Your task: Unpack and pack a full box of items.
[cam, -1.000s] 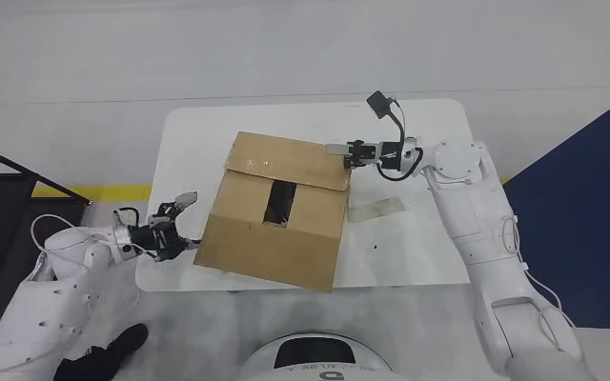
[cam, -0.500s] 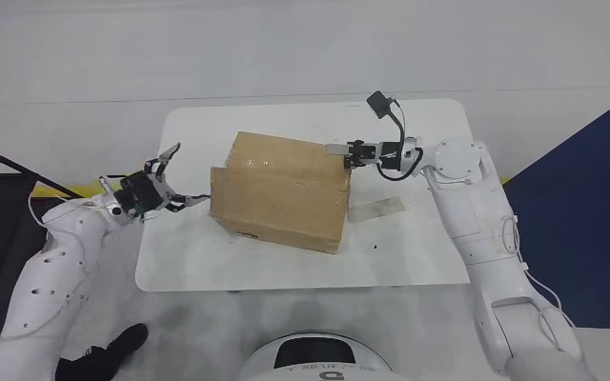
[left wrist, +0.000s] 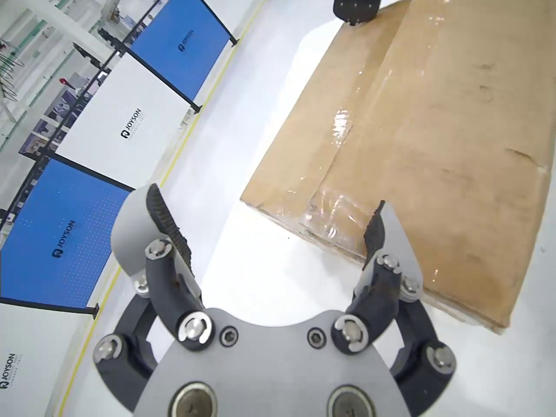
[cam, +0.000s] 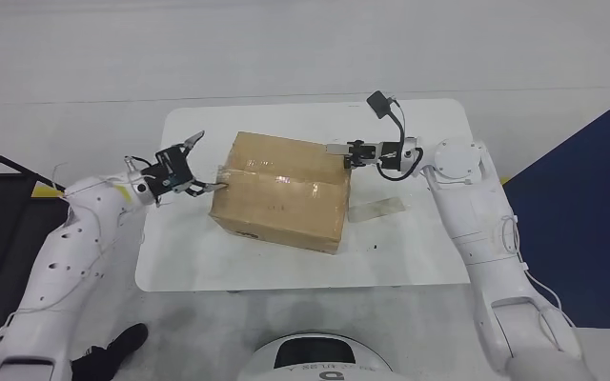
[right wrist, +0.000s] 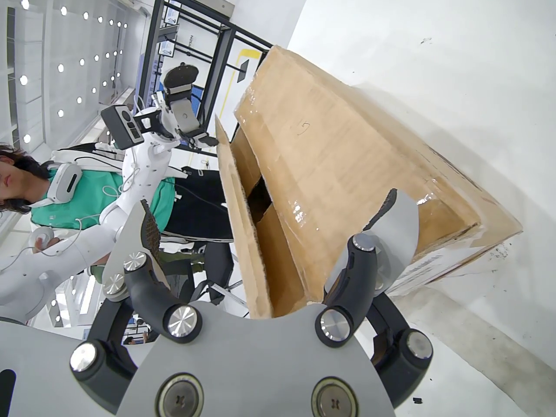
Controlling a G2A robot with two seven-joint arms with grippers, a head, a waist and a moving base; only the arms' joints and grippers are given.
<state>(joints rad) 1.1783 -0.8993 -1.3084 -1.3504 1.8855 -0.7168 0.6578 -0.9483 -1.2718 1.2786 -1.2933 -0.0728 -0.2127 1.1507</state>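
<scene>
1. Reference: the box (cam: 281,195). It sits flat on the counter (cam: 419,248), skewed to the counter's edges, with its top flaps mostly down and glossy tape along the centre seam. Contents hidden.
2. At the box's end on the left arm's side: left pincer (cam: 200,164), level with the top edge, fingers spread, holding nothing.
3. In the left wrist view one fingertip (left wrist: 377,223) is just beside the box (left wrist: 434,132) corner, at the taped seam. Can't tell if it touches. My read: it's placed there to brace that end or work the seam.
4. At the opposite end, by the box's far corner: right pincer (cam: 332,150). Also released. In its wrist view the fingers are wide apart with a raised flap (right wrist: 241,227) standing between them, not pinched.
5. That flap stands off the box (right wrist: 347,145) top with a dark gap (right wrist: 260,193) beside it, so that end isn't closed. That's probably why the right pincer straddles it: set up to pinch, then lift or fold.
6. A pale flat strip (cam: 381,208) lies on the counter just beside the box's right-arm end. Can't tell what it is.
7. Stage: can't tell whether the box is being opened or closed up. Either way, I'd expect the next move to need a grip on the flap while the other side steadies the box. Risk: the box skids on the smooth counter.
</scene>
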